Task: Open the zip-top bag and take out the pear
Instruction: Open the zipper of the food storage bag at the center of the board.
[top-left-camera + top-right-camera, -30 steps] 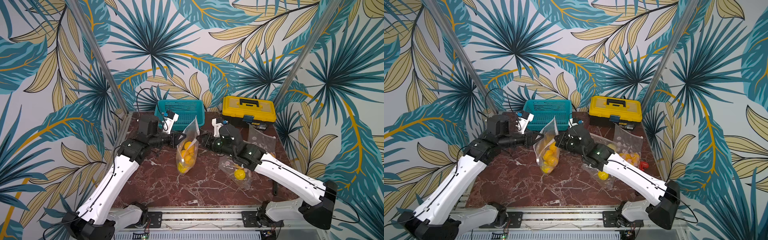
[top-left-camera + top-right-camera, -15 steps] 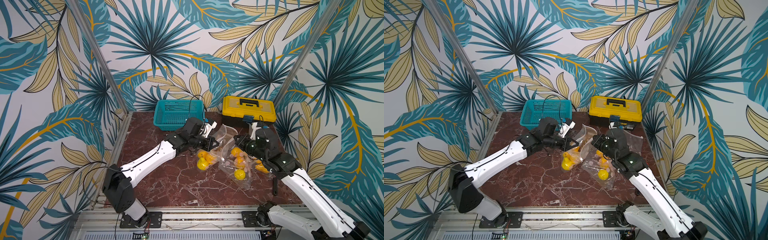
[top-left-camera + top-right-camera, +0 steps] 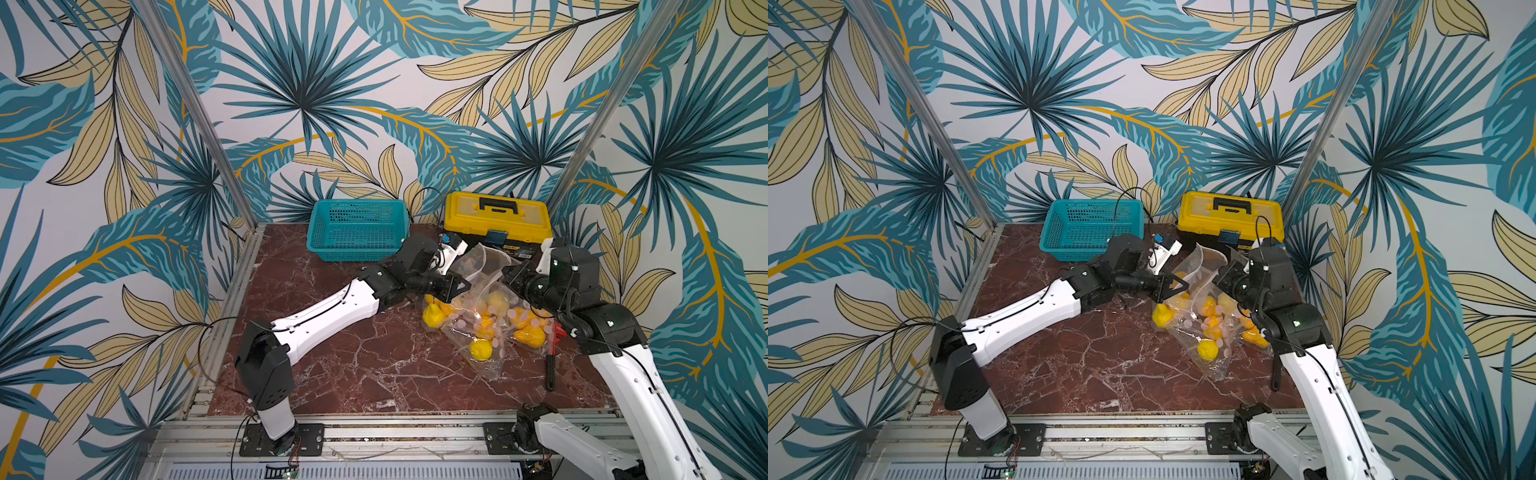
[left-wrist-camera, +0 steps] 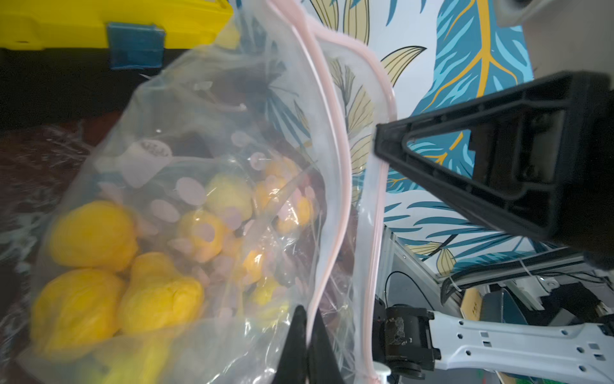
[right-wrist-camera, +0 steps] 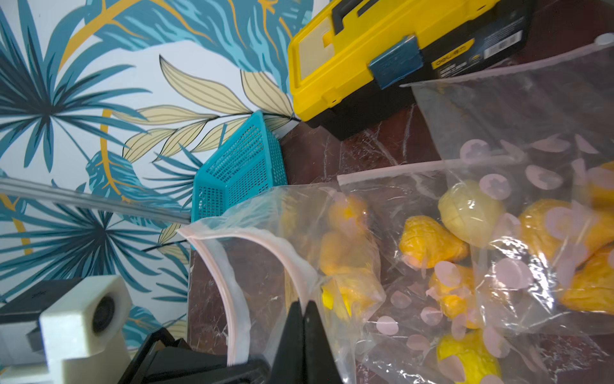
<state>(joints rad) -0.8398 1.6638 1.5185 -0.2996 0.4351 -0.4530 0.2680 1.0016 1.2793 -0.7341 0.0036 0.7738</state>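
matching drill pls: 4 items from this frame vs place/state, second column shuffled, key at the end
Items:
1. teal basket
2. yellow toolbox
3. zip-top bag
4. left pincer

Place or state:
A. shut on one lip of the bag's mouth
B. back of the table, lid closed, black handle on top
C. mouth pulled apart, yellow fruit still inside
D. back of the table beside the toolbox, nothing seen inside

Pairs: 1-D, 2-B, 3-C, 4-A

One basket (image 3: 357, 229), one toolbox (image 3: 496, 217), several bags (image 3: 478, 332), one wrench (image 3: 552, 357)
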